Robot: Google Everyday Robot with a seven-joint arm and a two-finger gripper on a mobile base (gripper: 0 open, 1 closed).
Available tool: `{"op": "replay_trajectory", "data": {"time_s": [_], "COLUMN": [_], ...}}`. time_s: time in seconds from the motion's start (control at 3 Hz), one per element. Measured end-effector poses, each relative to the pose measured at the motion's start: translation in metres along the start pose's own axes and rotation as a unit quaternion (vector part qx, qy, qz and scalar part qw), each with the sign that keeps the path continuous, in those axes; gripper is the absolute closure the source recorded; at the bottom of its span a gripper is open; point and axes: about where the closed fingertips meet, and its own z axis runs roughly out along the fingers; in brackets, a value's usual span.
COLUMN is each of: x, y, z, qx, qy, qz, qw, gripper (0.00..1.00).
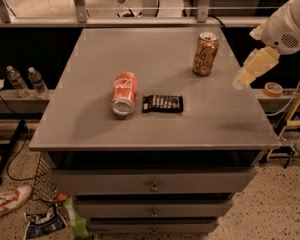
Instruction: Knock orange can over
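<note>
claw right of upright orange can, apart

workshop-like lab: grey drawer cabinet, speckled floor, tape roll, cables, robot gripper at the cabinet's right edge
</note>
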Motion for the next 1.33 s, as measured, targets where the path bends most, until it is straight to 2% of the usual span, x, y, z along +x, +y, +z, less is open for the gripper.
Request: {"op": "replay_trajectory", "data": {"time_s": [0.33, 0.67, 1.0, 1.33], "x": [-0.011, -0.019, -0.025, -0.036], "y": [-0.031, -0.061, -0.073, -0.075], "z": [0.02, 0.055, 0.072, 0.088], "qx": [0.009, 0.016, 0.024, 0.024], "qy": [-0.024, -0.087, -0.136, -0.182], "qz": [0.04, 0.104, 0.137, 0.154], "qw": [0.9989, 0.9906, 0.9809, 0.971], "gripper": [0.0, 0.0, 0.0, 0.0]}}
